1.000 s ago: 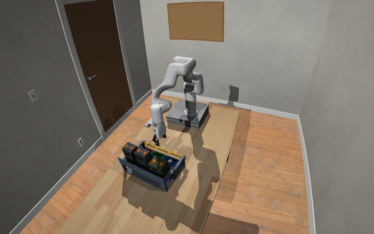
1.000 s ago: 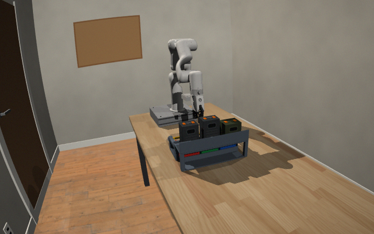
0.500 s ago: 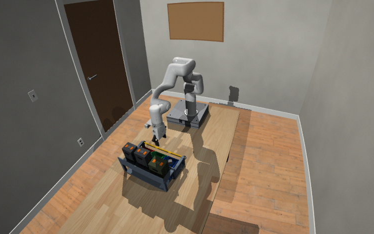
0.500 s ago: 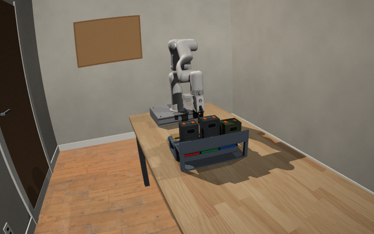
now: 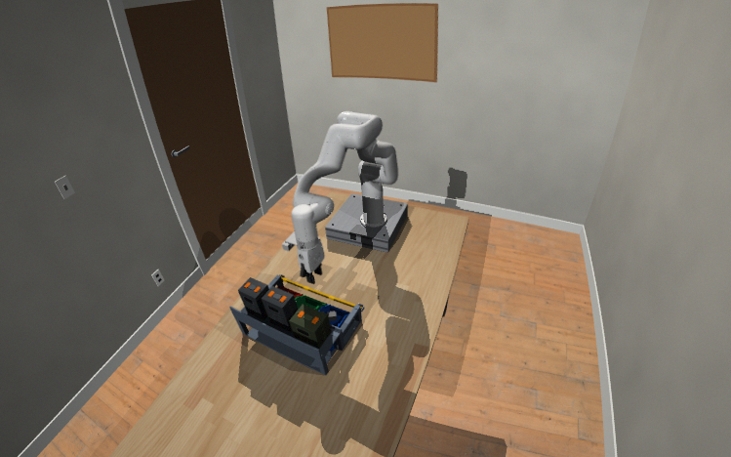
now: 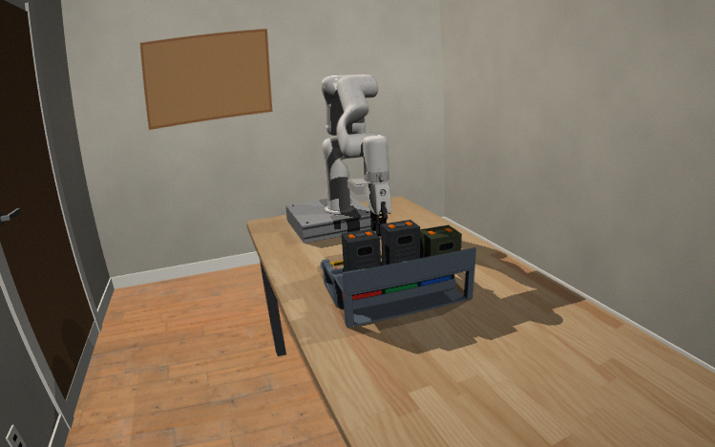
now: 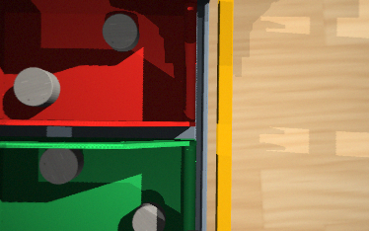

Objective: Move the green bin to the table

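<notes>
The green open bin (image 7: 88, 202) (image 5: 308, 301) sits on the lower level of the grey shelf (image 5: 279, 343) (image 6: 404, 272), between a red bin (image 7: 98, 94) and a blue bin (image 5: 338, 317). In the exterior view its front shows as a green strip (image 6: 401, 287). Two grey cylinders (image 7: 58, 165) (image 7: 148, 218) lie in it. My gripper (image 5: 309, 277) (image 6: 383, 214) hangs just above the shelf's yellow front bar (image 7: 224, 99) (image 5: 316, 292), near the red and green bins. Its fingers stand partly apart with nothing between them. They do not show in the wrist view.
Two dark closed boxes (image 5: 252, 295) (image 5: 278, 306) and an olive one (image 5: 308, 323) stand on the shelf's top level. The red bin holds two grey cylinders (image 7: 36, 86) (image 7: 119, 31). The wooden table (image 5: 413, 255) (image 6: 515, 361) extends beyond the shelf. The robot base (image 5: 367, 222) stands at the far end.
</notes>
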`<action>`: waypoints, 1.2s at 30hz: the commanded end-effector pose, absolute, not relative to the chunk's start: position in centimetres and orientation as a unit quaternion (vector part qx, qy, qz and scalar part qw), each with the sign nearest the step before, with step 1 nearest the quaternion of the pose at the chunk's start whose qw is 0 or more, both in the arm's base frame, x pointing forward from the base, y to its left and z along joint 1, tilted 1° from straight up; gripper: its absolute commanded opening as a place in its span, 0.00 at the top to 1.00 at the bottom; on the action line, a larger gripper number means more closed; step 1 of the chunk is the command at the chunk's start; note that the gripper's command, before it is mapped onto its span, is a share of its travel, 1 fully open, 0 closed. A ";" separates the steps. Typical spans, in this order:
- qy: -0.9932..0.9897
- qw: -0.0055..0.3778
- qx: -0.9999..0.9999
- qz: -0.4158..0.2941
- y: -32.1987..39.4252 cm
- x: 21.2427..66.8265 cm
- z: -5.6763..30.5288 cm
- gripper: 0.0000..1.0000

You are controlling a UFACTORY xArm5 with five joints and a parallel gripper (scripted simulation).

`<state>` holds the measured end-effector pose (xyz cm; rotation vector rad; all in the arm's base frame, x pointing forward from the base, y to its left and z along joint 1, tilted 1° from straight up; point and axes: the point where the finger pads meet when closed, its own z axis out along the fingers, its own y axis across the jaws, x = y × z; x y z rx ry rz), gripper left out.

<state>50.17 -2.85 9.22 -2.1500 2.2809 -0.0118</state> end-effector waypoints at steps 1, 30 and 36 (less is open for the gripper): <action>0.728 0.005 -0.686 -0.005 -2.9 50.3 9.4 0.52; 0.728 0.006 -0.686 -0.004 -2.9 50.3 8.3 0.52; 0.728 0.006 -0.686 -0.004 -2.9 50.3 7.2 0.52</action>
